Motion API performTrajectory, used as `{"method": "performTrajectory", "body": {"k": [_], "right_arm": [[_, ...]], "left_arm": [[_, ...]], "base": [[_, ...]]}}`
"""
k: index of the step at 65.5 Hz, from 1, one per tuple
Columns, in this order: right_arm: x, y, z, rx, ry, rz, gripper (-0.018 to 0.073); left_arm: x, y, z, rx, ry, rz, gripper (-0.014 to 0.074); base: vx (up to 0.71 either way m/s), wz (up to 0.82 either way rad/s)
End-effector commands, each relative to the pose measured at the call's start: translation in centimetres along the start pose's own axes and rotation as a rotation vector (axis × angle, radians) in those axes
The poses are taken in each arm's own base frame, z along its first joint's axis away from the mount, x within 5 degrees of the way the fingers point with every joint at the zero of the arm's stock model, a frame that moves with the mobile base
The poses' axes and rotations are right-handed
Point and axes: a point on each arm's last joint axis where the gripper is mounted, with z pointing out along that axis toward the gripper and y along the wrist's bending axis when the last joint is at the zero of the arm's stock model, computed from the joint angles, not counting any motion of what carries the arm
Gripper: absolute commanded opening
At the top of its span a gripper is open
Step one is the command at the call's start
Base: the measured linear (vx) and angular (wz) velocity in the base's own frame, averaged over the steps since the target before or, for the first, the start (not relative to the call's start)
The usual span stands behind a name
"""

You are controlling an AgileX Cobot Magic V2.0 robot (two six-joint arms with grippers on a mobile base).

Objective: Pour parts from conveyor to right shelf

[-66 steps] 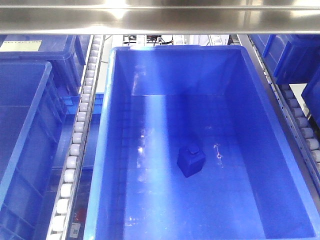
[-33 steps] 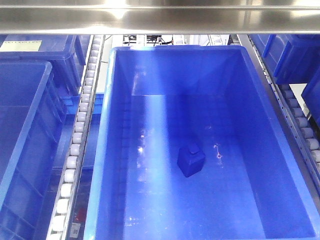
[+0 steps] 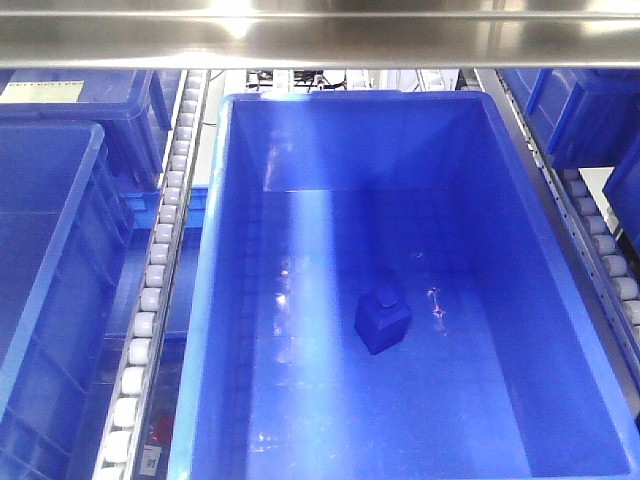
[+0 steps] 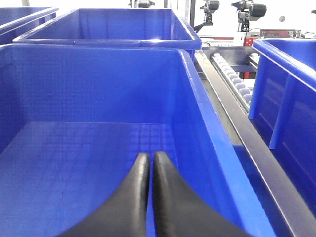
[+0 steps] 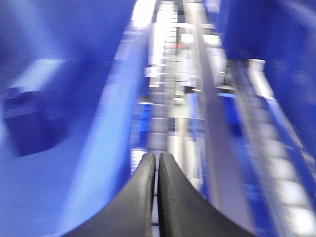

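A large blue bin [image 3: 225, 300] fills the middle of the front view on the roller conveyor. One small dark blue part [image 3: 382, 320], a block with a round cap, lies on the bin floor near the middle. The part also shows blurred at the left of the right wrist view [image 5: 24, 123]. My left gripper [image 4: 150, 159] is shut and empty, over the floor of a blue bin [image 4: 197, 128] beside its right wall. My right gripper [image 5: 157, 159] is shut and empty, above the right rim of the bin [image 5: 106, 148]. Only the tip of my right gripper shows in the front view, at the lower right edge.
Roller rails run on both sides of the bin, left [image 3: 160, 270] and right [image 3: 600, 270]. More blue bins stand at the left [image 3: 50, 260], far left [image 3: 80, 110] and far right [image 3: 580, 110]. A steel bar [image 3: 320, 40] crosses the top.
The front view is unchanged but for the tip of my right gripper; the bin and the part have not moved.
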Motion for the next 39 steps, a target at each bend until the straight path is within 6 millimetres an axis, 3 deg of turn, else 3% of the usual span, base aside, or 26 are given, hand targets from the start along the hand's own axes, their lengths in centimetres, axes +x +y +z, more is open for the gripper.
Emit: {"method": "performTrajectory", "body": {"k": [1,39], "right_arm": [[-0.52,-0.07,-0.06,0.008,-0.089,-0.016,-0.0005],[-0.55,-0.07,-0.05,0.009,-0.088,-0.015,-0.0005]], "left_arm": [[-1.39,-0.08,-0.23,0.010,-0.103,-0.016,-0.0006],[-1.39,-0.08,-0.23,0.010,-0.103,-0.016,-0.0006]], "base": [[0.00,0.00],[0.00,0.00]]}}
